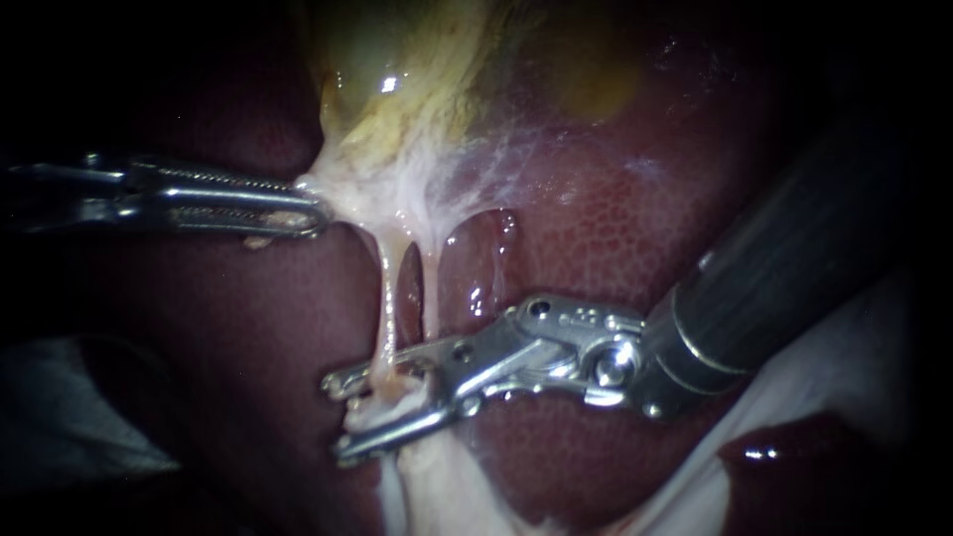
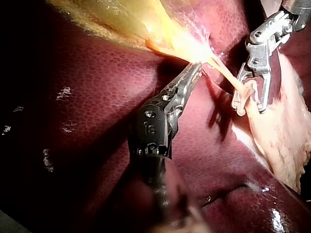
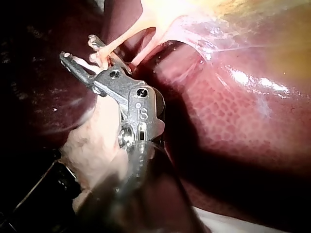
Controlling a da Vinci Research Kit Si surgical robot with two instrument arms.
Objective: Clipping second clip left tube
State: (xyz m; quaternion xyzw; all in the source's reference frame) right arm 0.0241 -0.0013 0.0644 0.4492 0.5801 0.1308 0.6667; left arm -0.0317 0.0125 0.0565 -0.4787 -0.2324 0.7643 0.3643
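Left instrument (image 1: pixel 313 205) is sitting left of the gallbladder (image 1: pixel 417 89), meeting the tissue (image 1: pixel 349 194) at its base. Left tube (image 1: pixel 387 298) and right tube (image 1: pixel 432 288) are hanging below. Left tube is running through the right instrument (image 1: pixel 336 419), with liver (image 1: pixel 615 228) lying behind.

Surgical lab setup. Bare dark-red liver (image 1: pixel 615 228) and yellowish gallbladder (image 1: pixel 447 60) fill every view, wet and glistening. Slender metal left instrument (image 1: pixel 313 208) and right instrument (image 1: pixel 340 419) reach in over them. Tight spot lighting, dark surround.
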